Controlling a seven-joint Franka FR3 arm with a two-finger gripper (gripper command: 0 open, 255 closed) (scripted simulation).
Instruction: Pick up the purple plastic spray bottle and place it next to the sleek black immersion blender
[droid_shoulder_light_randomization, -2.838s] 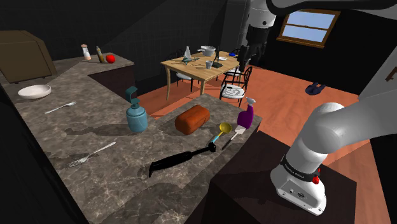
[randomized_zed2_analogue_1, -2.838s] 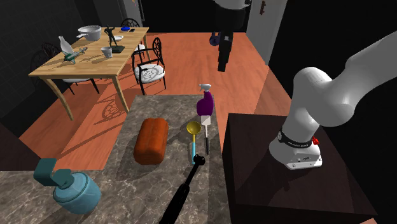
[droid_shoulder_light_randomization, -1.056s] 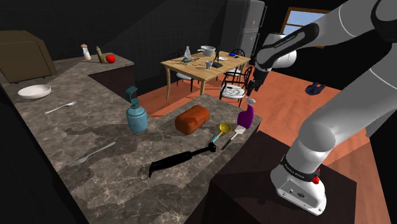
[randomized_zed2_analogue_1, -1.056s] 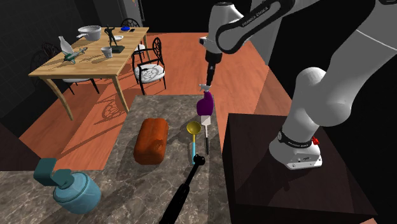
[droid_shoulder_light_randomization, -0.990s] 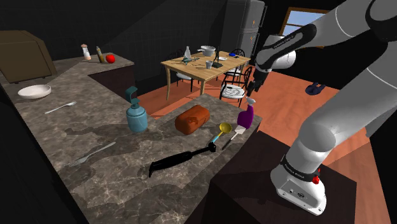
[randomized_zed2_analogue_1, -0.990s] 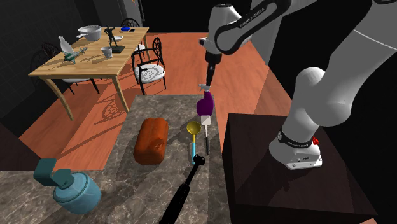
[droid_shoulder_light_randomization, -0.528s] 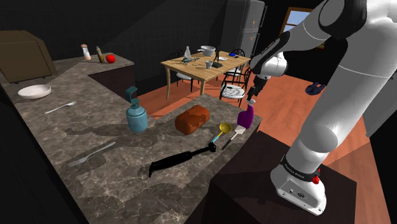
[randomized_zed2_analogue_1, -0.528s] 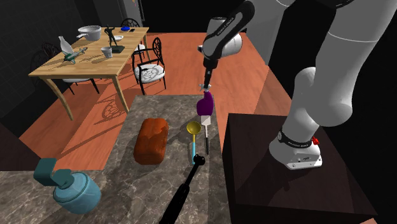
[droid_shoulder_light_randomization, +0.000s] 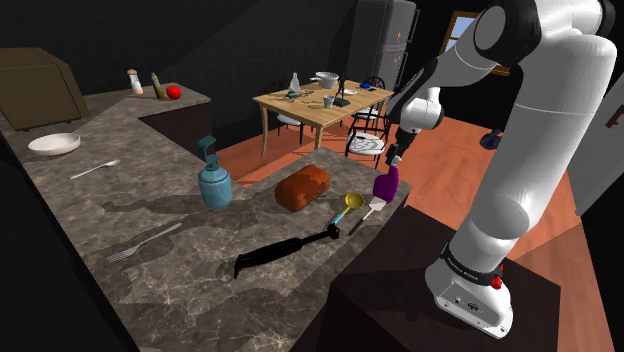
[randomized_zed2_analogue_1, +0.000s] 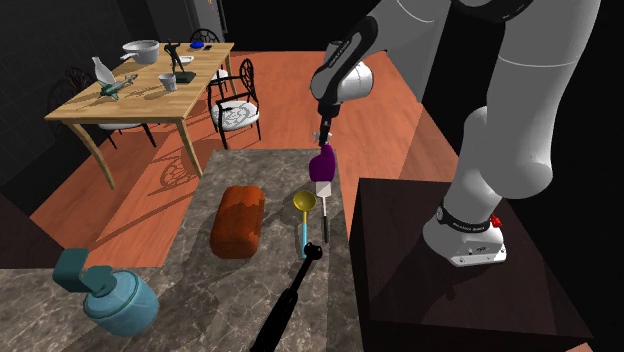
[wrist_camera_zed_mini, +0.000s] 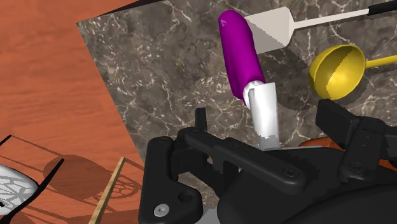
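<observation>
Purple spray bottle (randomized_zed2_analogue_1: 322, 160), mid-frame at the edge of the grey counter (randomized_zed2_analogue_1: 270, 170), could topple if the open, empty black tool (randomized_zed2_analogue_1: 322, 135) bumps it.

Dim overall, walls dark; the orange floor (randomized_zed2_analogue_1: 285, 110) is brightest (crisp furniture shadows there), softer shadows across the counter (droid_shoulder_light_randomization: 150, 200)

Purple spray bottle (droid_shoulder_light_randomization: 384, 185), white head, upright; black immersion blender (droid_shoulder_light_randomization: 285, 251) lying flat, well apart.
</observation>
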